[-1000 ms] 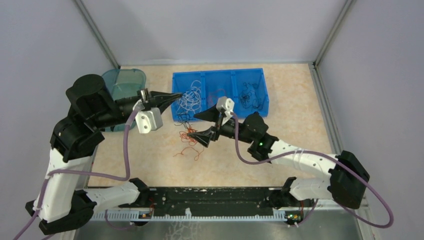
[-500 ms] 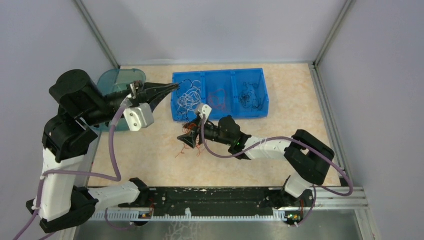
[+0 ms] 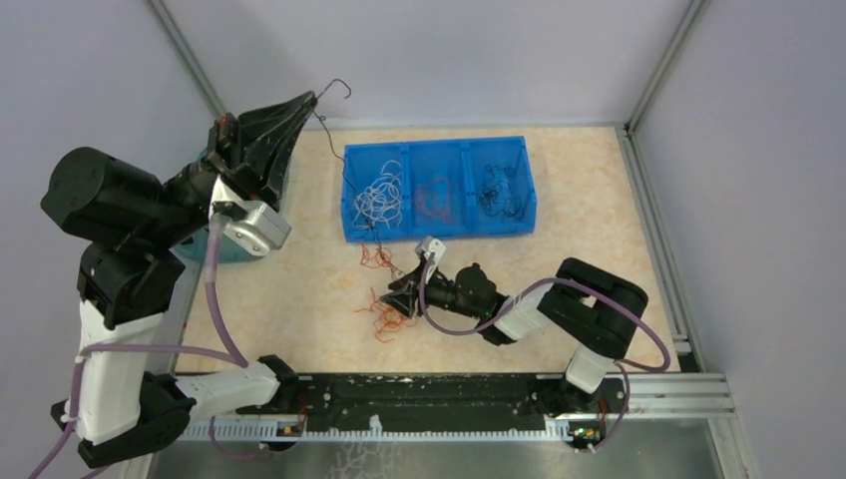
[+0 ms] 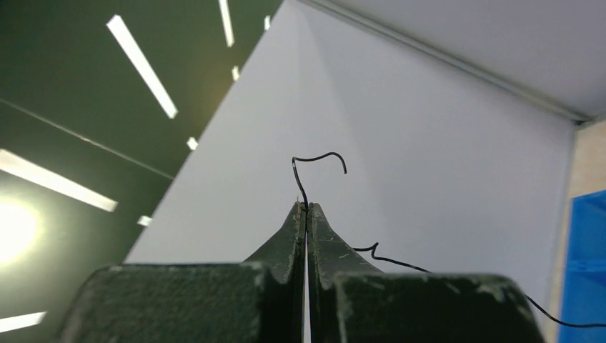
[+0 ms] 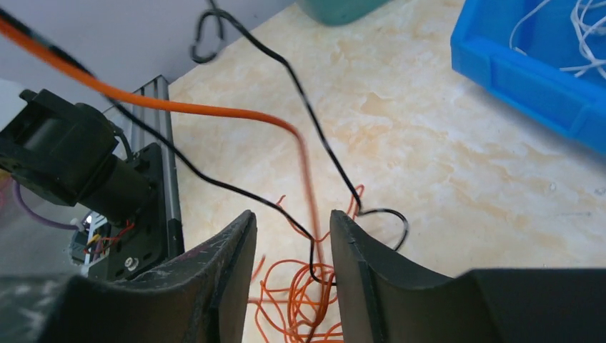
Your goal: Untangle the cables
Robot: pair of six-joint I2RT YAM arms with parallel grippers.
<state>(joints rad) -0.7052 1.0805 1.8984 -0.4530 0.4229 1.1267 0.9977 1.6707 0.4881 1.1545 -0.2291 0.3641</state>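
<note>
Rail: black, along the bottom edge of the top view, with both arm bases on it.
Right arm: folded low over the counter, lower centre of the top view, wrist pointing toward the left of the frame.
Right jaws: apart, tips down at the orange clump. In the wrist view one orange strand and thin black strands pass through the gap. Nothing is pinched.
Orange clump: loose loops on the counter, in front of the bin's left end, spreading from under the right jaws.
Bin: blue, three compartments, centre of the top view beyond the clump. White cables lie in the left one, a pinkish tangle in the middle and a black tangle in the right.
Tub: teal, left of the bin, mostly hidden behind the left arm in the top view.
Left arm: reared up at the left of the frame, wrist raised toward the upper left, in front of the back wall.
Left jaws: pressed together, clamped on the black cable right at their tips.
Black cable: its short free end curls into a hook above the left jaws. The rest hangs down past the bin's left corner toward the orange clump, where it is too thin to trace.
</note>
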